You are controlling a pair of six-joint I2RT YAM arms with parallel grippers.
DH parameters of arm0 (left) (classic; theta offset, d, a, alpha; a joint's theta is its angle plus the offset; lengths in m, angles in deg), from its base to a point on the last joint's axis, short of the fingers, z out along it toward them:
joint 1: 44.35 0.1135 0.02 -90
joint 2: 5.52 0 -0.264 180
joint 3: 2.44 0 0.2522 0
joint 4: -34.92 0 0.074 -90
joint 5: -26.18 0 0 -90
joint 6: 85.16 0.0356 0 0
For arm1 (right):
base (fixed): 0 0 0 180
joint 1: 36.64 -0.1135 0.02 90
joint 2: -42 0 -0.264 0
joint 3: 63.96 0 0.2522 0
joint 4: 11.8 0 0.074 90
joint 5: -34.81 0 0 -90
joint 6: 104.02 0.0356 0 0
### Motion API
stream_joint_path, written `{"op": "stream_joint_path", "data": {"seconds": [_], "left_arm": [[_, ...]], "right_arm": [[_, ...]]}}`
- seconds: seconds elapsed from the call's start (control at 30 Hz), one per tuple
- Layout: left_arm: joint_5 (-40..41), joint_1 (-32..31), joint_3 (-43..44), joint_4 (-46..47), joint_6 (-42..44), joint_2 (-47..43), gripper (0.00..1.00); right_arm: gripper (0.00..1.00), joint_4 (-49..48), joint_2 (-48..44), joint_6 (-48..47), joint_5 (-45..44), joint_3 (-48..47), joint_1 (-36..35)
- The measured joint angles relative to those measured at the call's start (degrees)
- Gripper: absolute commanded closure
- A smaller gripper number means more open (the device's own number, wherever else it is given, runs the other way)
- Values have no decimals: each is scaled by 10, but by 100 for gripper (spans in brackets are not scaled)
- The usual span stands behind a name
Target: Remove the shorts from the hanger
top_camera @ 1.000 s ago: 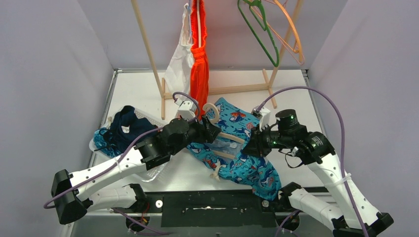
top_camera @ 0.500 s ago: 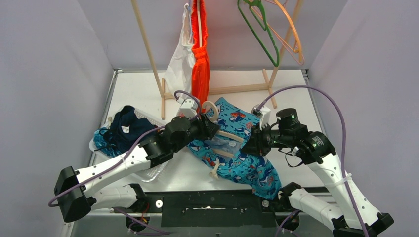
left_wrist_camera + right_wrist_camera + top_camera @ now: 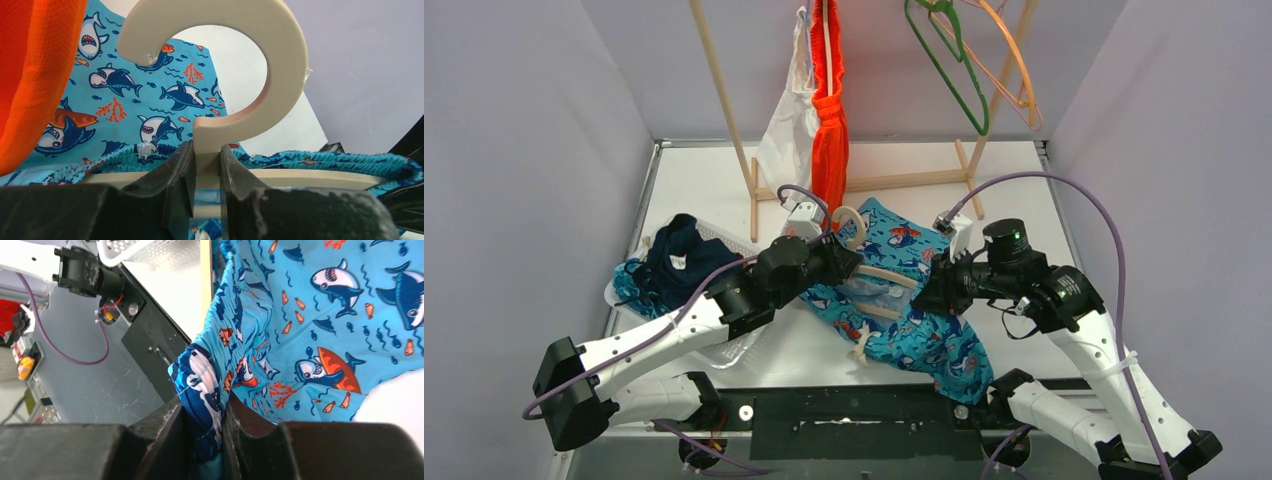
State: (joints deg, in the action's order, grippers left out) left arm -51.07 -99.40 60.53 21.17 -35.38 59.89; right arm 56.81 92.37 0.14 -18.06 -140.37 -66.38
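Note:
Teal shark-print shorts (image 3: 919, 325) lie on the table, threaded on a cream hanger (image 3: 886, 277) whose hook (image 3: 852, 222) points to the back. My left gripper (image 3: 848, 263) is shut on the hanger's neck, just below the hook (image 3: 280, 60); both fingers (image 3: 182, 170) press the neck, with the shorts' waistband (image 3: 320, 160) beside them. My right gripper (image 3: 928, 292) is shut on a bunched fold of the shark shorts (image 3: 205, 390) at their right side. Bright orange shorts (image 3: 827, 130) hang from the rack behind.
A wooden rack (image 3: 722, 95) stands at the back with a white garment (image 3: 786, 125), a green hanger (image 3: 952, 60) and an orange hanger (image 3: 1016, 75). A white basket (image 3: 724, 345) at the left holds navy and blue shorts (image 3: 674, 262).
My left gripper has shut on the hanger's neck, and the left arm has shifted slightly. The right gripper keeps its hold on the shorts and has not moved.

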Motion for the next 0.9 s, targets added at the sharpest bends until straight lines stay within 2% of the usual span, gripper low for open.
{"op": "stream_joint_path", "data": {"seconds": [0.07, 0.17, 0.27, 0.43, 0.6, 0.8, 0.9], "left_arm": [[4, 0, -1, -5, -1, -4, 100], [15, 0, -1, -14, -12, -9, 100], [33, 0, -1, -39, -18, -17, 100], [54, 0, -1, -73, -31, -26, 100], [68, 0, -1, -89, -42, -34, 100], [78, 0, 7, -111, -49, -26, 100], [79, 0, 15, -114, -52, -16, 100]], "right_arm": [[70, -3, 0, 1, -12, -7, -1], [43, -14, 0, 2, -35, -24, 0], [36, -25, -1, 3, -64, -43, 0], [36, -37, -3, 2, -95, -57, 0], [40, -38, 8, 0, -95, -58, 0], [50, -41, 32, -1, -67, -58, 0], [59, -49, 34, -1, -50, -58, 0]]}}
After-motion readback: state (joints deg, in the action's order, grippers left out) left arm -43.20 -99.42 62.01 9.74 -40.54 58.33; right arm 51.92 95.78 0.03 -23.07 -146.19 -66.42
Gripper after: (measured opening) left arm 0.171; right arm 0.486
